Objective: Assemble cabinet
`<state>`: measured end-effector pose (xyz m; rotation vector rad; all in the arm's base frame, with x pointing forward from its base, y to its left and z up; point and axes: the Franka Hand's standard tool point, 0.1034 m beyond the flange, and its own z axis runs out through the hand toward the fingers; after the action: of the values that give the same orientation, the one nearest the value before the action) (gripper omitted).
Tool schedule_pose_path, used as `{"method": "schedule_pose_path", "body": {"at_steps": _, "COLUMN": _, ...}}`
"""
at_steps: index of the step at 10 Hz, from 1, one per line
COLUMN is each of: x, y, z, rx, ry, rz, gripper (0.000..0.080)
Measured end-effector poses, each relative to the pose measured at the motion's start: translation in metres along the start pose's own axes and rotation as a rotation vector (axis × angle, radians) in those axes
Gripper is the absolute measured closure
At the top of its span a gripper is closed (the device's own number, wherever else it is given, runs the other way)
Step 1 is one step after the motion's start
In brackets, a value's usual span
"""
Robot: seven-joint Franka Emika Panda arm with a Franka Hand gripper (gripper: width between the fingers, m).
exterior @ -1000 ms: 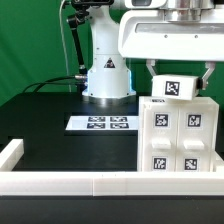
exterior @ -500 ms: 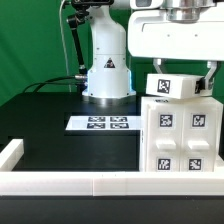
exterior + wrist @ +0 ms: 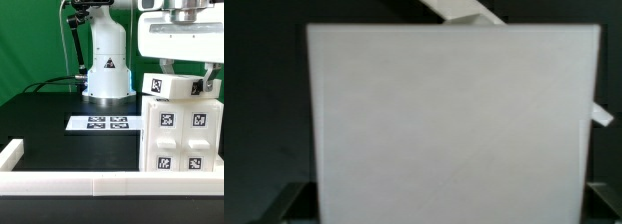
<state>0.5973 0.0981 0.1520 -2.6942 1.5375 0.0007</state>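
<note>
The cabinet (image 3: 182,140), a large white box with several square tags on its front, stands at the exterior view's right on the black table. A small white tagged block (image 3: 180,87) sits slightly tilted on the cabinet's top. My gripper (image 3: 184,78) is over it with a finger at each end, shut on the block. In the wrist view the block's plain white face (image 3: 446,110) fills most of the picture. My gripper (image 3: 448,210) shows only as dark fingers (image 3: 292,205) at the two sides, so what lies below is hidden.
The marker board (image 3: 100,123) lies flat mid-table in front of the robot base (image 3: 107,75). Low white border rails run along the front (image 3: 80,182) and the exterior view's left (image 3: 10,152). Black cables hang behind, before a green backdrop.
The gripper and the tagged block have shifted a little toward the exterior view's right, and the block now sits slightly tilted on the cabinet's top.
</note>
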Motion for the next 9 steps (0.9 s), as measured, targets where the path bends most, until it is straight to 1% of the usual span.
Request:
{"method": "schedule_pose_path", "body": {"at_steps": 2, "x": 0.0016, "y": 0.0021, "z": 0.0009, "rx": -0.004, "ry": -0.004, "rz": 0.114, "gripper": 0.0238}}
{"method": "schedule_pose_path", "body": {"at_steps": 4, "x": 0.0025, "y": 0.0015, "z": 0.0011, "rx": 0.004, "ry": -0.003, "rz": 0.205, "gripper": 0.0238}}
{"method": "schedule_pose_path", "body": {"at_steps": 7, "x": 0.0006, "y": -0.0032, "z": 0.0007, "rx": 0.027, "ry": -0.005, "rz": 0.393, "gripper": 0.0238}}
{"method": "schedule_pose_path", "body": {"at_steps": 9, "x": -0.0005, "y": -0.0045, "z": 0.0002, "rx": 0.031, "ry": -0.008, "rz": 0.501, "gripper": 0.0238}}
